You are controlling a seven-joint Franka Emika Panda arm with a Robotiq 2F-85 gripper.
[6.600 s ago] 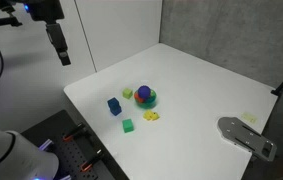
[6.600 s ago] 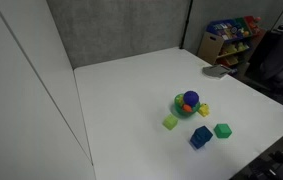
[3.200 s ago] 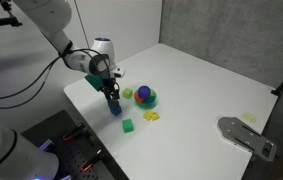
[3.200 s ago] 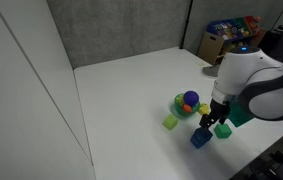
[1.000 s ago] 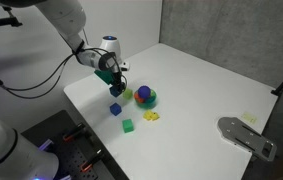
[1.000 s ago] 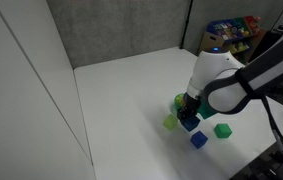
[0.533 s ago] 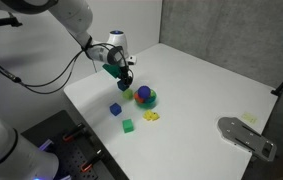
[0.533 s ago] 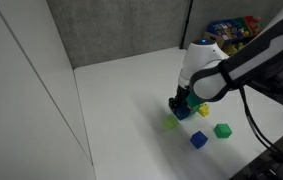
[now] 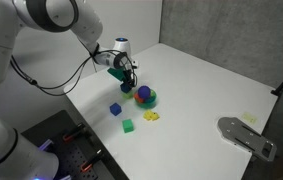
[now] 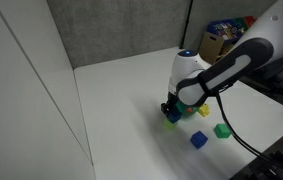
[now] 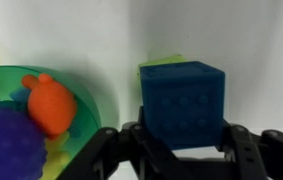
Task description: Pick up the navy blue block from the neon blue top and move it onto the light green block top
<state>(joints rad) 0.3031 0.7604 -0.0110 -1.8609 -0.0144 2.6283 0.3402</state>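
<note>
My gripper point(image 11: 181, 140) is shut on the navy blue block point(image 11: 183, 100), which fills the middle of the wrist view. Just behind and under it, a strip of the light green block point(image 11: 161, 60) shows. In both exterior views the gripper point(image 9: 128, 82) point(image 10: 171, 110) hangs right over the light green block point(image 10: 169, 123), with the navy blue block point(image 10: 172, 113) a little above it. The neon blue cube point(image 9: 115, 108) point(image 10: 199, 140) sits bare on the table, apart from the gripper.
A green dish point(image 9: 146, 98) point(image 11: 86, 95) with a purple dome point(image 11: 6, 140) and an orange piece point(image 11: 46, 100) stands right beside the light green block. A deeper green cube point(image 9: 128, 125) and a flat yellow piece point(image 9: 152, 116) lie nearby. A grey metal plate point(image 9: 246, 135) rests at the table's edge.
The gripper has carried the navy blue block away from the neon blue cube and over to the light green block beside the dish. Its jaws went from open to shut.
</note>
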